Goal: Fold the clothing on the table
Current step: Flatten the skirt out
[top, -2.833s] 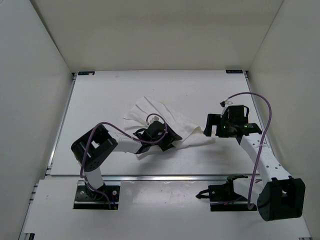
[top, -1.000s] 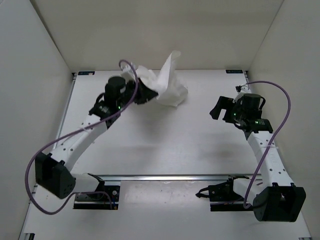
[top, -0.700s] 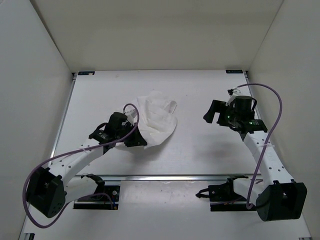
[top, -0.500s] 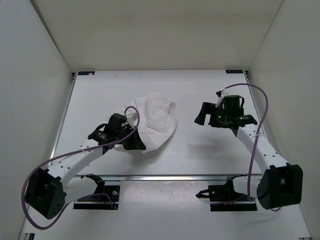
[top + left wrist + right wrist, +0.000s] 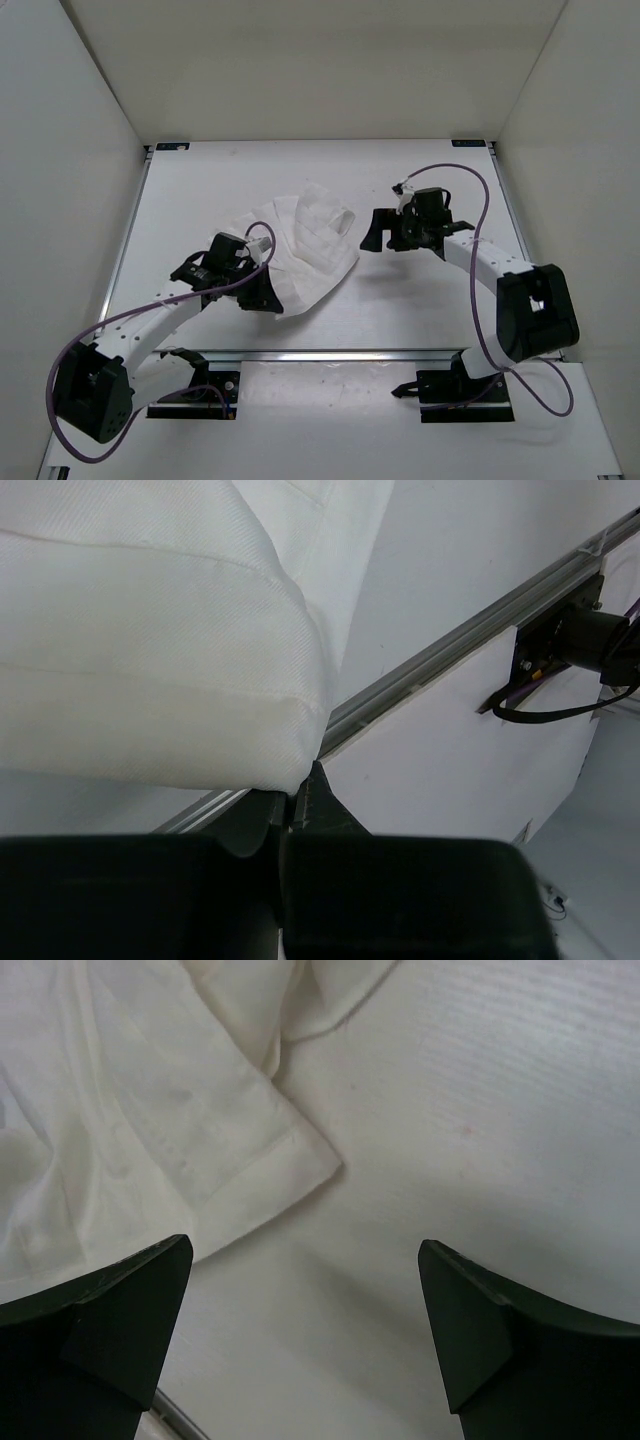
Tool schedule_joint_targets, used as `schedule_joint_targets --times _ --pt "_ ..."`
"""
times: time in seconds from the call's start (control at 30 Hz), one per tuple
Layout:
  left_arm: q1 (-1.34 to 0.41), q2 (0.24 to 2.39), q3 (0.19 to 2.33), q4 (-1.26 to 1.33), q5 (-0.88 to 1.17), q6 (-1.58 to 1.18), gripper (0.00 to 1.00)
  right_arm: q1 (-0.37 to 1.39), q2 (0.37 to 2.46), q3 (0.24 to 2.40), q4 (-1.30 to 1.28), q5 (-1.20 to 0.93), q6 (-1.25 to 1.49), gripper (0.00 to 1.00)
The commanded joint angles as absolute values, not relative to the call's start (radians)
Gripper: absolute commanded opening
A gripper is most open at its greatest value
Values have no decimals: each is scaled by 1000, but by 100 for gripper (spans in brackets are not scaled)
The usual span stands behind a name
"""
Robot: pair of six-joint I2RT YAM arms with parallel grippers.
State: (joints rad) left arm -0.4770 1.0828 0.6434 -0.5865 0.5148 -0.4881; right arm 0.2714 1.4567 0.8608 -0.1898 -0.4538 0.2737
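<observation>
Entry: fold, early stage, by my judgement.

The clothing (image 5: 305, 245) lies crumpled and only partly spread at the middle of the table (image 5: 200, 190), a little left of centre. It is bunched along its far edge and not yet squared.

The left gripper (image 5: 262, 295) is at the near-left edge of the garment. In the left wrist view the jaws are clenched on a doubled hem, and the fabric drapes over and away from the fingertips. I read this as an anchor: it pins one edge so the cloth can be drawn flat.

The right gripper (image 5: 372, 238) sits just beside the garment's right edge, low over the table. In the right wrist view its jaws are spread wide with nothing between them. A hemmed corner lies just ahead, to the left between the fingers. It is placed, I judge, to take that corner.

Surroundings: the aluminium rail (image 5: 330, 352) runs along the near side, close to the left gripper. A purple cable (image 5: 455, 175) loops above the right arm, clear of the cloth. The white walls stand well apart from both arms. Nothing blocks the right gripper's way to the corner. The loose folds may bring up more than one layer.
</observation>
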Motion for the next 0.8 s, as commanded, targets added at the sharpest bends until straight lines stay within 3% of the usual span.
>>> schedule_joint_targets --times 0.0,0.2,0.4,0.67,0.77 --pt "-433 1045 631 -650 572 -434 0 239 1541 962 -37 -573 163 93" --pt "-417 1051 614 -673 587 -426 0 300 1701 1087 -107 -598 118 95" --pt "-377 1031 578 -655 611 -443 0 299 1698 1000 -35 -658 152 87" --pt "-380 1049 583 -638 632 -442 0 313 1739 946 -26 -696 138 87" --pt "-384 1052 586 -630 635 -436 0 319 1762 945 -14 -747 153 83"
